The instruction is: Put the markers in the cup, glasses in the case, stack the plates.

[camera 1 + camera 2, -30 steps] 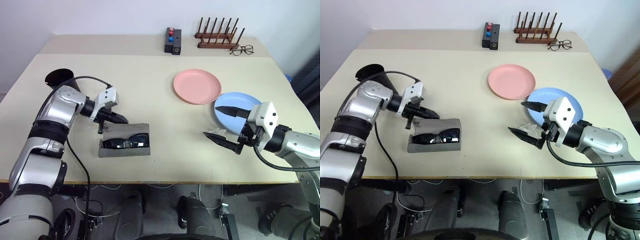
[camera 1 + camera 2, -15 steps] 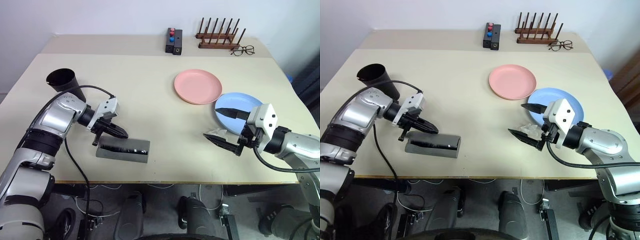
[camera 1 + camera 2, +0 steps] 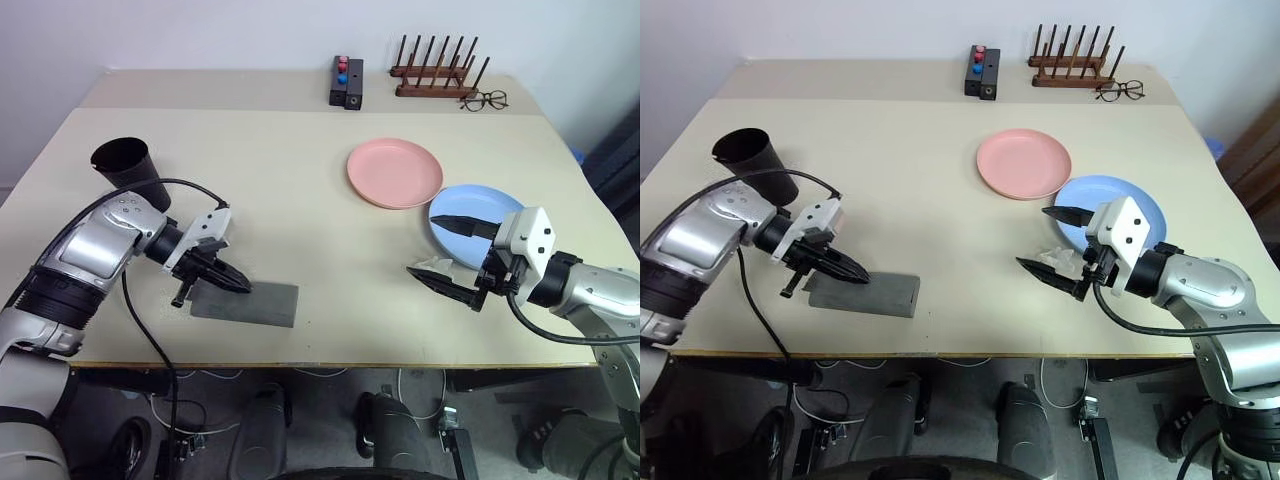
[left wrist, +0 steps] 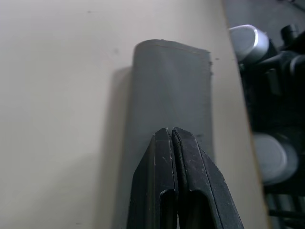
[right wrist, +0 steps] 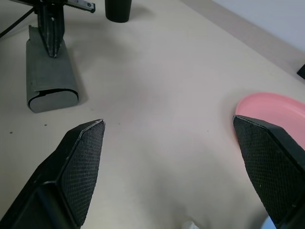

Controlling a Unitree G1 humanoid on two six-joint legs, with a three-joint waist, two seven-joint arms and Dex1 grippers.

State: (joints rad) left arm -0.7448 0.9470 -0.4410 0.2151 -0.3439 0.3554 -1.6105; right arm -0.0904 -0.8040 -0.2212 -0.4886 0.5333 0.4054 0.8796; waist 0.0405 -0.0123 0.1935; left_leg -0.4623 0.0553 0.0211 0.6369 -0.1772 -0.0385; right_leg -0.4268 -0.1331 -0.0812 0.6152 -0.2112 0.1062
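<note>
Left hand (image 3: 235, 283) angled down and toward the right, fingers pressed together with nothing between them, tips resting on the middle of the grey case (image 3: 246, 303). Case lies flat and closed near the front edge of the bench (image 3: 300, 190); sunglasses can't be seen, so can't tell from here what's inside. Right hand (image 3: 453, 258) hovers nearly level above the bench, pointing left, fingers wide apart and empty, one finger over the near rim of the blue plate (image 3: 470, 215). Small pale crumpled thing (image 3: 437, 265) under the lower finger, can't make out what. Pink plate (image 3: 394, 172) sits just beside the blue one, rims close, not stacked. Black cup (image 3: 124, 165) upright at far left, behind the left arm; contents hidden. No marker made out.
</note>
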